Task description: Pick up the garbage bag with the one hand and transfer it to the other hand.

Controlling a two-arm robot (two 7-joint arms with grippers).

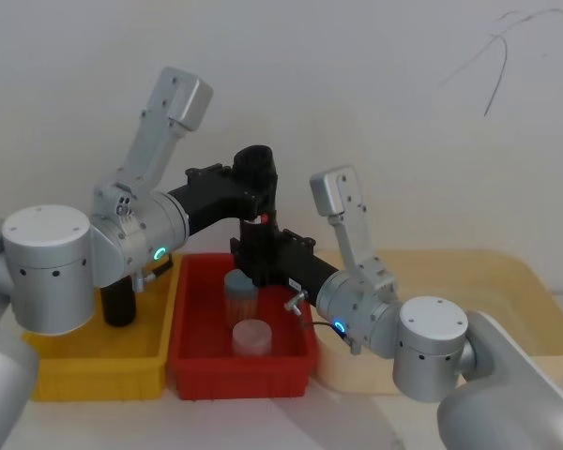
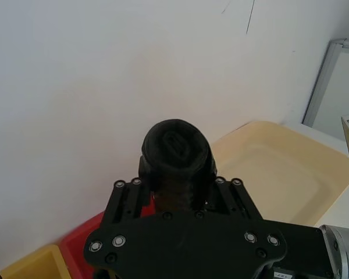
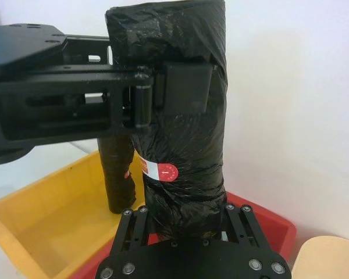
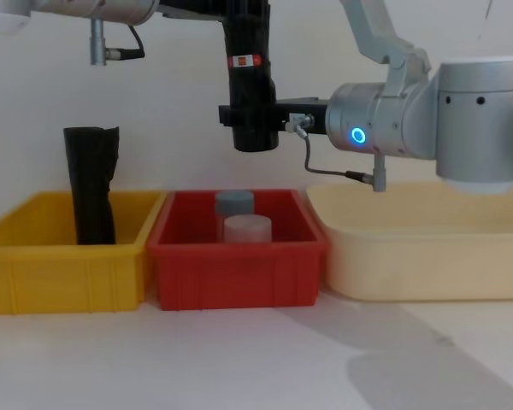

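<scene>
1. Handover looks to be at the two-gripper moment. The garbage bag [image 3: 186, 145] hangs upright in the air above the red bin [image 4: 235, 278], and the left gripper [image 1: 256, 190] has its fingers [image 3: 186, 87] pinching it near the top end.
2. Why so high? My guess is that gripping above the red-and-white label band [image 3: 160, 170] leaves the stretch below those fingers free for the other arm.
3. The right gripper [image 4: 250, 128] sits well below the left fingers, around the roll's bottom end. It comes in from the opposite side, probably so the two don't bump. I can't tell whether it's clamped on or just sitting around the roll.
4. Judgement call: the left one shouldn't let go until the right grip is sure, or the roll drops into the red bin.
5. Head count:
   - One banded roll, in the air.
   - One other black roll [image 4: 91, 184] with a ragged top, standing in the yellow bin [image 4: 60, 273], well off to the side of the fingers.
   - Two pale round containers in the red bin, a grey one [image 4: 234, 203] and a frosty one [image 4: 248, 229], both beneath the fingers.
   - Three bins: yellow, red and a cream tub [image 4: 427, 265].
   - Two grippers.
</scene>
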